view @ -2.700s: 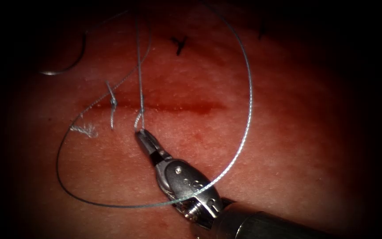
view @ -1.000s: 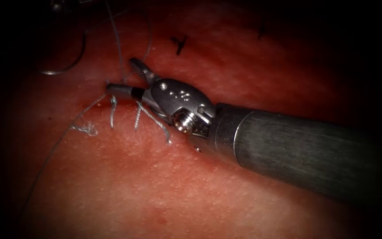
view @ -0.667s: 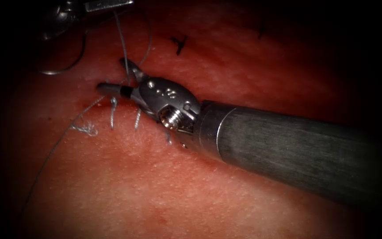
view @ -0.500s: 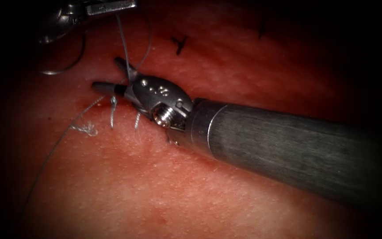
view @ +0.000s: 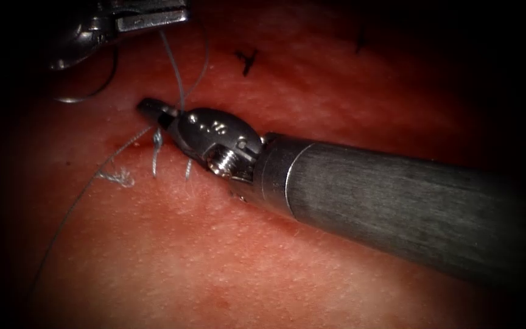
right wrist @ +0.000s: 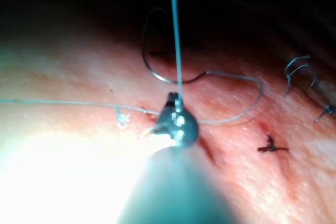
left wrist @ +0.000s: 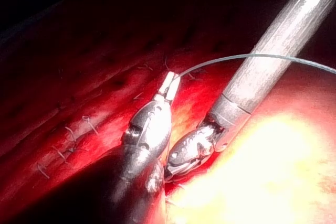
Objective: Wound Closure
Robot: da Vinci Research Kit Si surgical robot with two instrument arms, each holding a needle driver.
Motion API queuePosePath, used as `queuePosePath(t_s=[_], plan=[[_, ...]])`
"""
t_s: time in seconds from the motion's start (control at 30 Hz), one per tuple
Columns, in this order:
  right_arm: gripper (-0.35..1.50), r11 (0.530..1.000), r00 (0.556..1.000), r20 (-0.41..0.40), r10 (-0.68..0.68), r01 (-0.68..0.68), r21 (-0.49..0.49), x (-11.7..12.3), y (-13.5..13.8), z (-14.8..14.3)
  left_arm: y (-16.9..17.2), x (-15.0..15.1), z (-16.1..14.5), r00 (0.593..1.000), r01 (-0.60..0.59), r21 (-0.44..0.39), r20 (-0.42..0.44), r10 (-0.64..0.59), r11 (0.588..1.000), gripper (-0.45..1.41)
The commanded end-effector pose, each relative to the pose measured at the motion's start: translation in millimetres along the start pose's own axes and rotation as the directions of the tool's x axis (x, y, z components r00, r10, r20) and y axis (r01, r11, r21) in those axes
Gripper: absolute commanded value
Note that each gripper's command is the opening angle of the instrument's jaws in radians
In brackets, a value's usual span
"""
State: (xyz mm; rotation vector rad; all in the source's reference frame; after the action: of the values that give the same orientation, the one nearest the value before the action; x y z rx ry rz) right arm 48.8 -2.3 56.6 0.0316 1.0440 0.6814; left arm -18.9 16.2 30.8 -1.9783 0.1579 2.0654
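— Where are we on the tissue (view: 153, 256)?

— Finishing a stitch near the cut's left end, I'd say. The right tool (view: 148, 109) lies across the cut, its jaws closed on the thread (view: 176, 79) just above the knot. The left tool (view: 175, 17), at the top left, grips the same strand and holds it taut.

— And the needle (view: 92, 92)?

— It's lying loose on the surface, above the cut's left end, out of the tissue. Neither tool holds it.

— What does the next move call for?

— Probably keeping the strand taut so it parts cleanly near the knot, leaving a tail like the cut ends (view: 155, 153) beside it.

— What changed?

— Half a second ago the right jaws stood open around the strand. Now they've shut. Earlier, that tool gripped a short end below the cut.
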Motion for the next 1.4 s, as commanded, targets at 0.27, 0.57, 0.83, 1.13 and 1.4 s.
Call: queuePosePath(t_s=[0.27, 0.57, 0.83, 1.13, 1.4], plan=[[1.48, 0.997, 0.998, -0.068, -0.002, 0.008, 0.074, -2.0, 1.2, -9.2, 2.2, 1.3, -1.7, 1.000, -0.011, -0.017, -0.004, 0.011, 1.000, -0.45], [1.48, 0.987, 0.995, -0.084, -0.048, 0.060, 0.146, -4.1, 4.7, -18.5, 10.7, 4.3, -1.3, 0.998, 0.057, -0.015, -0.010, -0.057, 0.998, -0.01], [1.46, 0.985, 0.991, -0.093, -0.101, 0.113, 0.133, -2.8, 8.0, -19.4, 18.4, 4.8, -0.9, 0.981, 0.190, -0.062, -0.022, -0.192, 0.980, 0.25], [1.46, 0.963, 0.982, -0.031, -0.189, 0.191, 0.190, -3.1, 9.6, -21.4, 27.7, -1.4, -0.7, 0.970, 0.217, -0.185, 0.147, -0.191, 0.958, 1.03], [1.46, 0.964, 0.980, -0.040, -0.195, 0.199, 0.179, -2.9, 9.7, -21.2, 29.8, -9.2, -3.3, 0.894, 0.310, -0.263, 0.408, -0.186, 0.914, 1.30]])
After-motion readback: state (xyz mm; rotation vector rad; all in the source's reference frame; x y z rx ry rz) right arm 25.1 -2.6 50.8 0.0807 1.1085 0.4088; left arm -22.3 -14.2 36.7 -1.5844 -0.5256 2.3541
